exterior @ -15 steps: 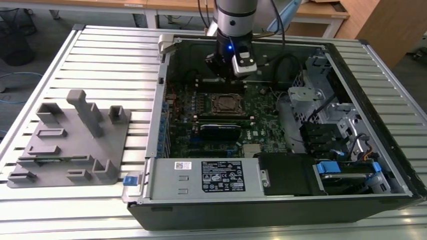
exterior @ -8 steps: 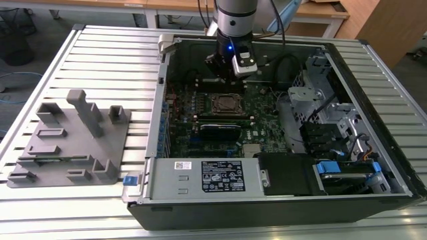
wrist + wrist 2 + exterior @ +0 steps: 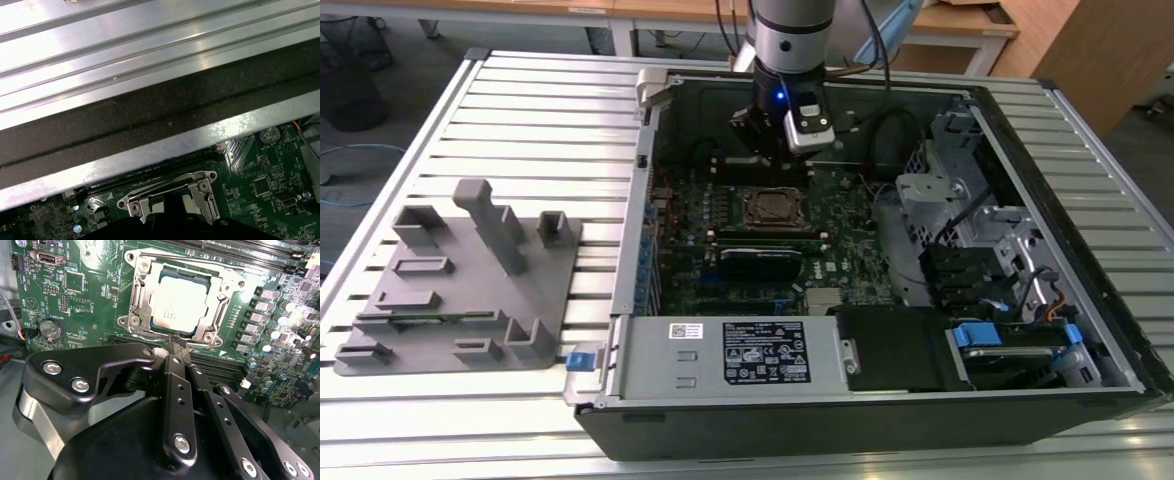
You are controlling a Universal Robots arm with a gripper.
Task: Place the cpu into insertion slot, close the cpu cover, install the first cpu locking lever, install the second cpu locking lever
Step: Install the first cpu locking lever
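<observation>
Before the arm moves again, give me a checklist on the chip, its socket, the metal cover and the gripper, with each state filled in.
1. Chip lying flat in the socket: ok.
2. Metal cover down around the chip: ok, it frames the chip.
3. Gripper carrying nothing: ok, its fingers are shut together and bare.
4. Fingertips close to the socket's edge: ok, just beside it in the second wrist view.
5. Levers latched: cannot tell.

In the second wrist view the tool hides the near edge of the cpu cover. In the first wrist view we lose that cover's lower half behind the tool's dark body.
</observation>
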